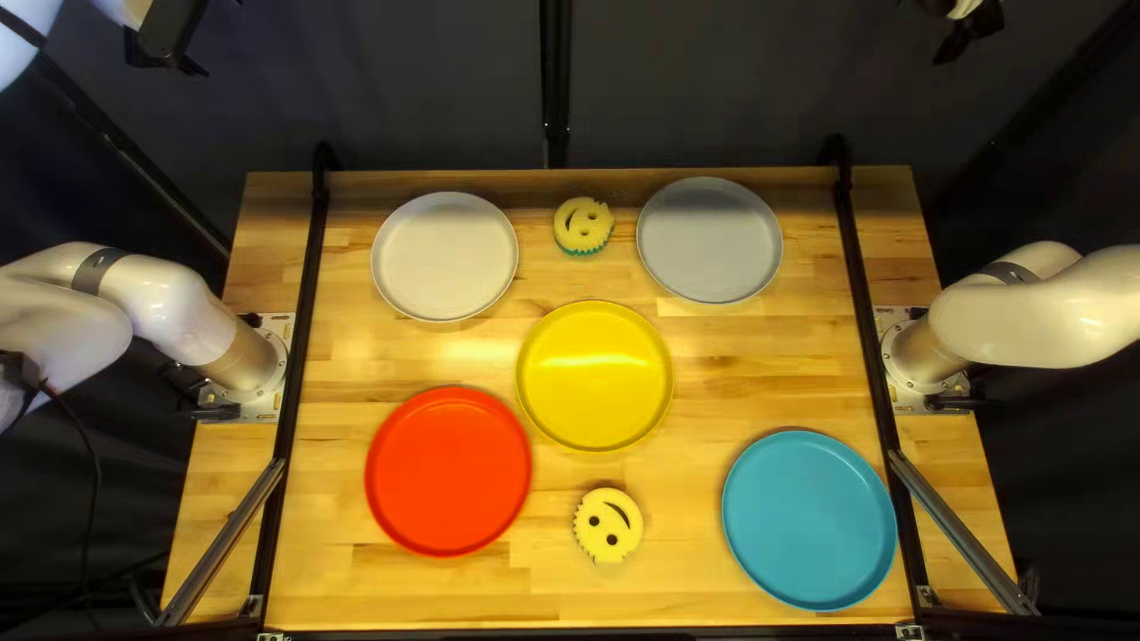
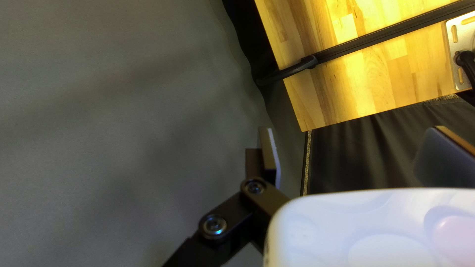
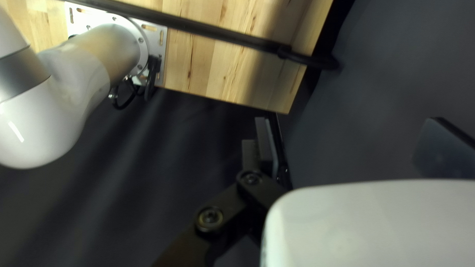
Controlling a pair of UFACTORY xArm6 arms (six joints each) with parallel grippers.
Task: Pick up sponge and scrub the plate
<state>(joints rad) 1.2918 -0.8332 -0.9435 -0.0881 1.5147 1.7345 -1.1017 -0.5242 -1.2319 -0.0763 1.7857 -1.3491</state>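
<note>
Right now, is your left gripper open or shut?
Open. The two fingers of my left gripper stand wide apart, with nothing held between them. The near sponge and the far sponge both lie on the table.

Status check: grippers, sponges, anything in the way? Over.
Left gripper open, empty. Right gripper open, empty. Far sponge and near sponge on the table, ungripped. Nothing seen covering either.

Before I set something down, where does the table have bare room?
Bare wood lies between the yellow plate, grey plate, blue plate and right rail; less between the near sponge and blue plate. Crowded: where the red plate almost meets the yellow plate, and around the far sponge.
</note>
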